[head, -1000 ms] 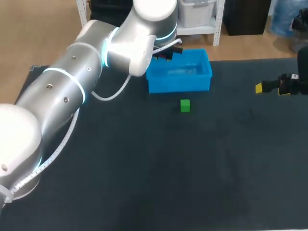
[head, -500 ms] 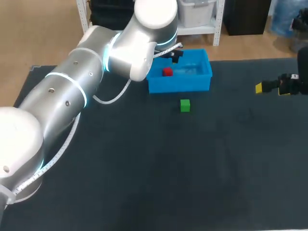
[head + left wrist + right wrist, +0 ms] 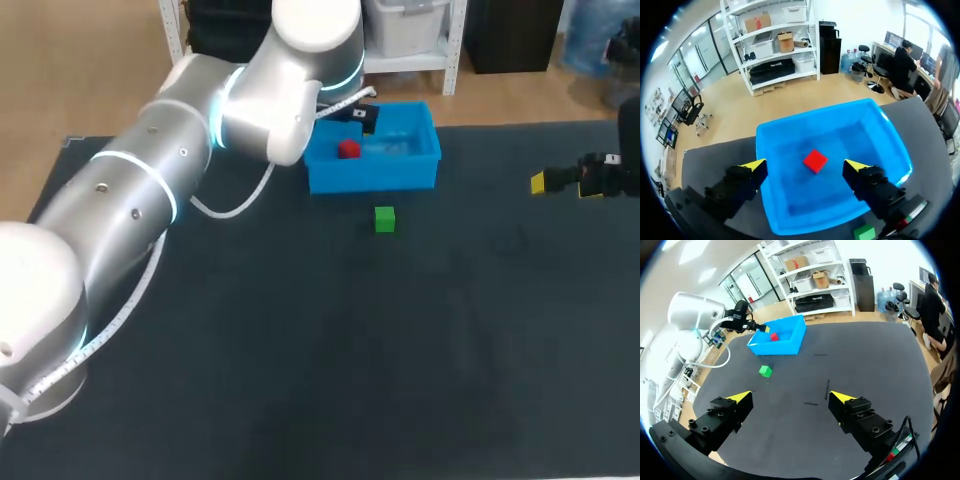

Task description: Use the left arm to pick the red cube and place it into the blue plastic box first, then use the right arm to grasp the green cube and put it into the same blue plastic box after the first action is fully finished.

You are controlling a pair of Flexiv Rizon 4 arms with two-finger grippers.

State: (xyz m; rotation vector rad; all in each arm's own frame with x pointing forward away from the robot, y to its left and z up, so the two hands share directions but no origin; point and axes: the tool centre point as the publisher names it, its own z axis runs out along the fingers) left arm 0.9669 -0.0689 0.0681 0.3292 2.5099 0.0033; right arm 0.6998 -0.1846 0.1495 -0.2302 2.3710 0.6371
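My left gripper [image 3: 806, 164] hangs over the box [image 3: 790, 131] with its fingers spread wide and nothing between them. The red cube [image 3: 815, 161] lies loose on the box floor below it, roughly midway between the two tips and clear of both, so I judge the first half done bar the retreat. The green cube [image 3: 385, 219] sits on the bench [image 3: 350, 360] near the box's front wall but apart from it, beside and below the left gripper. My right gripper [image 3: 791, 396] is released too and empty, with the green cube well ahead of it and the box beyond that. My main worry is that the left arm [image 3: 170, 190] reaches over the box, so sending the right gripper in before the left is out could make the two clash there. Lifting the left gripper out carelessly could catch the rim and shove the box, which looks light, into the green cube and off my aim. The cube is also small, and a finger coming down off-centre may push it away or jam against the wall instead of closing on it.
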